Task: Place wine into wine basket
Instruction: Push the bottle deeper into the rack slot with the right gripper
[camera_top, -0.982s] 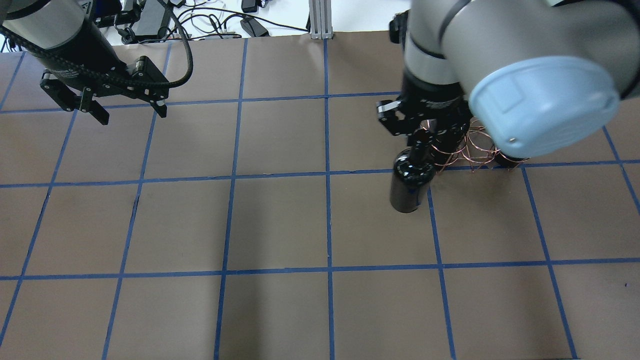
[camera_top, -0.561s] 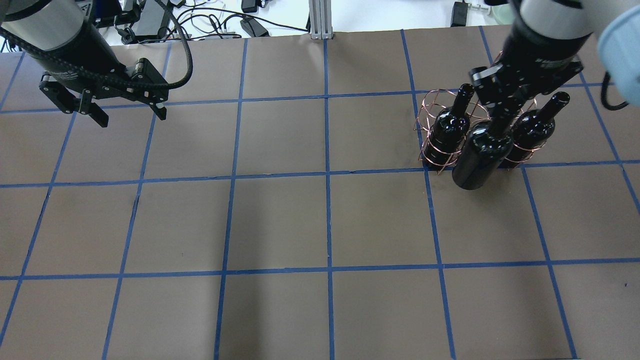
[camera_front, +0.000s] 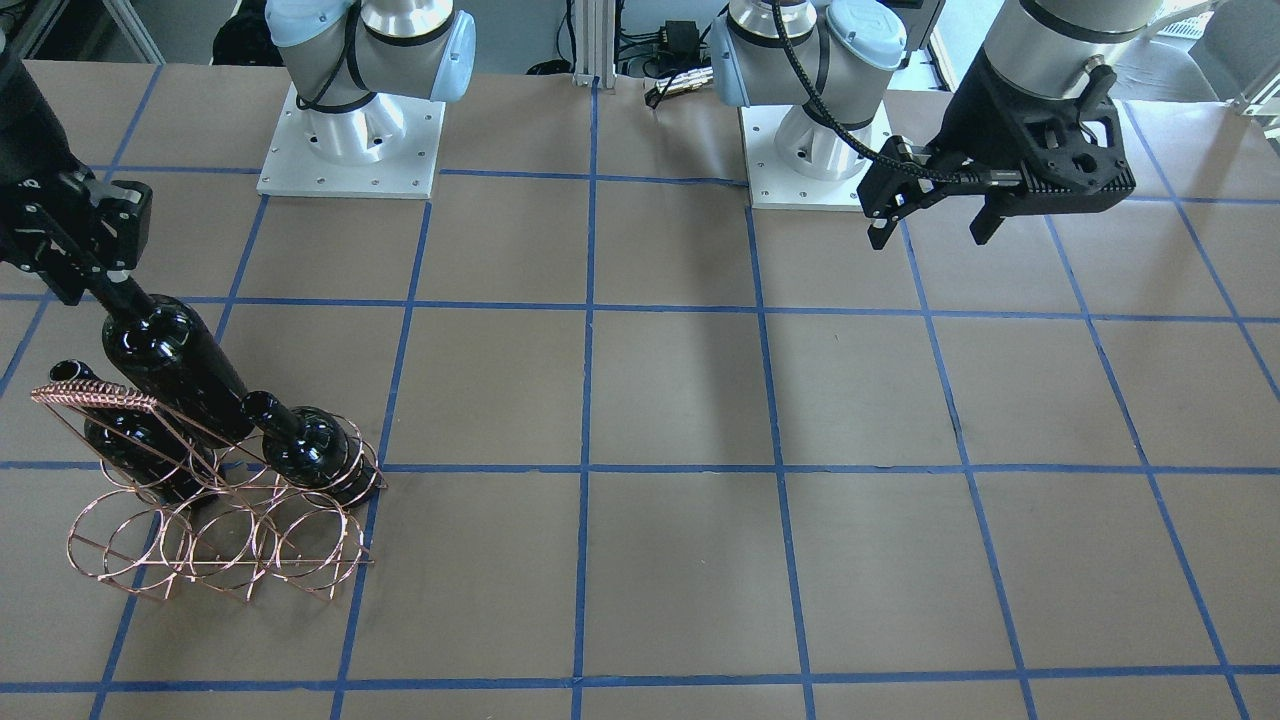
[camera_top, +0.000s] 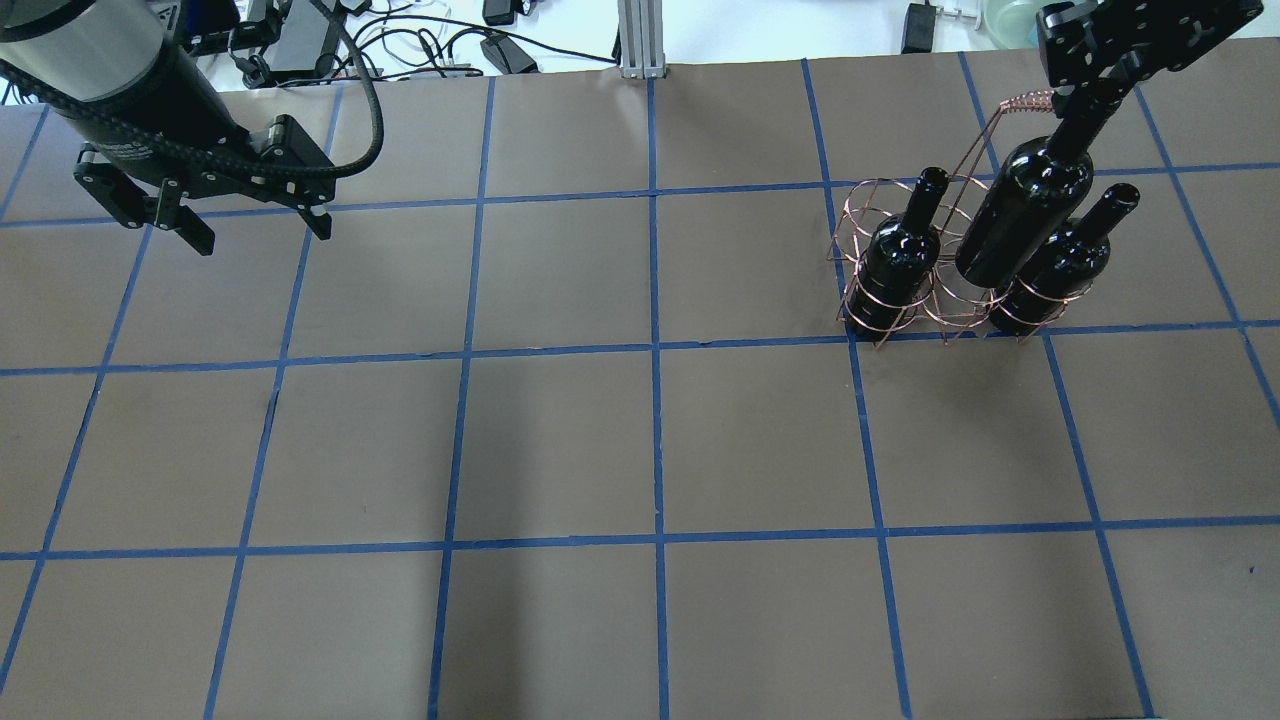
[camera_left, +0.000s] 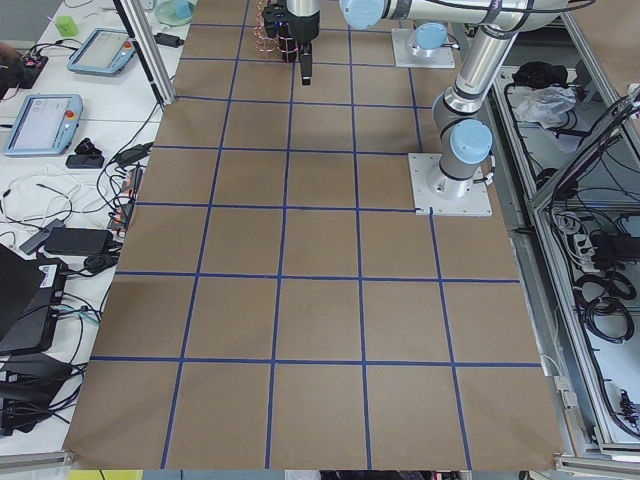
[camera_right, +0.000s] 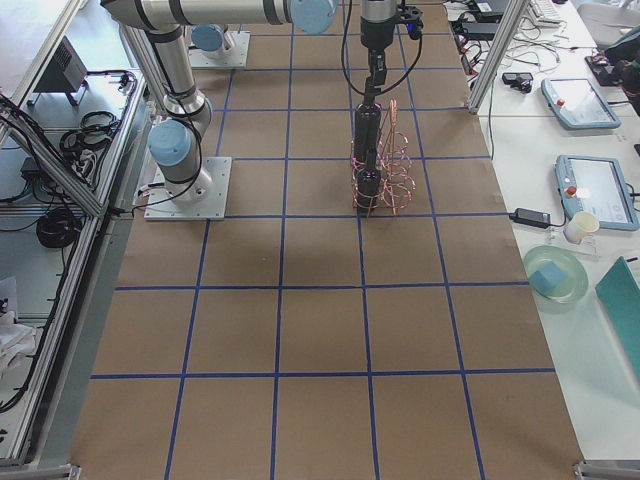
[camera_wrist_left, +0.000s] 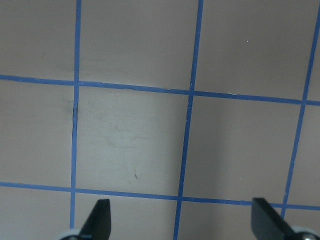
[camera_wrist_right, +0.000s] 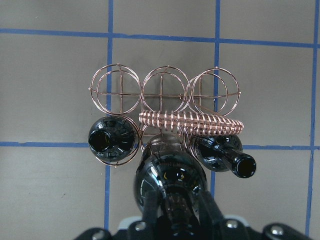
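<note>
My right gripper (camera_top: 1095, 95) is shut on the neck of a near-black wine bottle (camera_top: 1025, 215) and holds it tilted over the copper wire wine basket (camera_top: 900, 305). The bottle hangs above the middle ring of the row on my side, between two identical bottles (camera_top: 898, 255) (camera_top: 1062, 262) that stand in the outer rings. In the right wrist view the held bottle (camera_wrist_right: 170, 172) lies just below the woven handle bar (camera_wrist_right: 190, 124). In the front-facing view the bottle (camera_front: 170, 365) hangs from my right gripper (camera_front: 95, 285). My left gripper (camera_top: 263, 234) is open and empty, far to the left.
The basket's far row of three rings (camera_wrist_right: 165, 90) holds nothing. The brown table (camera_top: 560, 440) has a blue tape grid. Cables and power bricks (camera_top: 400, 40) lie past its far edge. The arm bases (camera_front: 350, 140) stand on the table's robot side.
My right gripper has carried the bottle from left of the basket, up and over to its middle ring. The big elbow has left the overhead view. The left gripper has barely moved.
</note>
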